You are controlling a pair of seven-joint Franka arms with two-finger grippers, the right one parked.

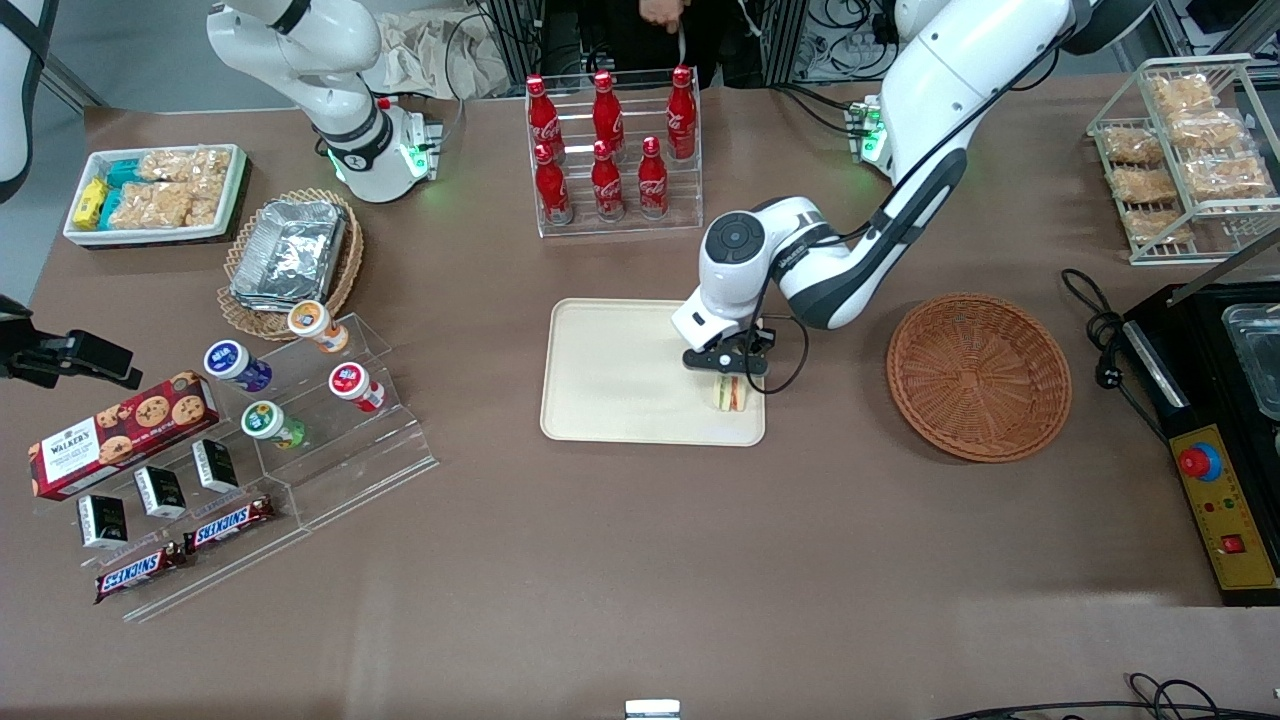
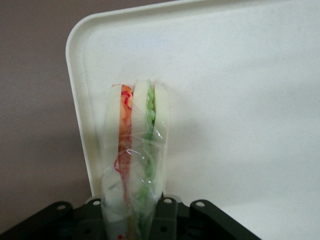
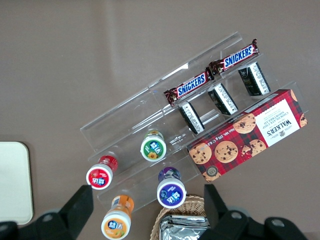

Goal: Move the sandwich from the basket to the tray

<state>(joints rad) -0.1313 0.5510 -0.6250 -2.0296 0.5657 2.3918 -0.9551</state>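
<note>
The sandwich (image 1: 731, 394) is a small wrapped wedge of white bread with red, orange and green layers, held between the fingers of my left gripper (image 1: 729, 380). It stands over the corner of the cream-beige tray (image 1: 620, 370) nearest the reddish-brown woven basket (image 1: 978, 375), which holds nothing. In the left wrist view the sandwich (image 2: 135, 150) stands upright between the black fingers (image 2: 165, 217), just inside the tray's rounded rim (image 2: 80, 100). I cannot tell whether its lower edge touches the tray.
A rack of red cola bottles (image 1: 610, 150) stands farther from the front camera than the tray. A clear stand with small bottles (image 1: 300, 380), snack bars and a biscuit box lies toward the parked arm's end. A black machine (image 1: 1220, 420) sits beside the basket.
</note>
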